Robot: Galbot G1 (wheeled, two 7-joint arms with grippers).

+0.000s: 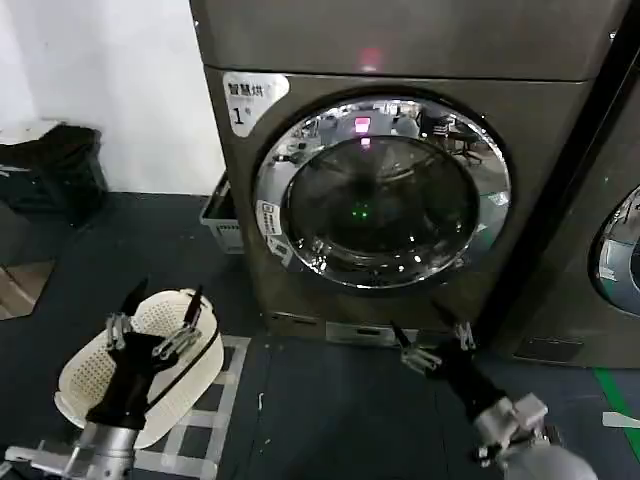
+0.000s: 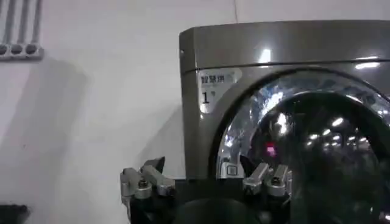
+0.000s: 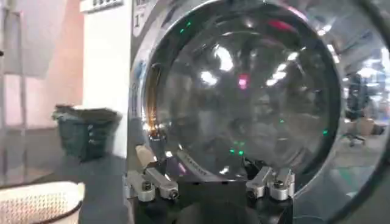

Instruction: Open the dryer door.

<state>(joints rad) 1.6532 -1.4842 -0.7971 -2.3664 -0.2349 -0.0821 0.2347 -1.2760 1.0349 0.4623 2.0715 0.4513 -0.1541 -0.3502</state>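
Facing the dryer, you've got its door flush against the front, chrome ring seated all round, so not yet opened. Right gripper sits low, just below the door's lower right rim, near the dryer's base panel and not touching it; jaws apart. Right wrist view looks straight into the glass from close range. Left gripper hangs well left of the dryer, above a white basket on the floor, jaws apart, holding nothing. Sticker "1" sits at the dryer's upper left corner.
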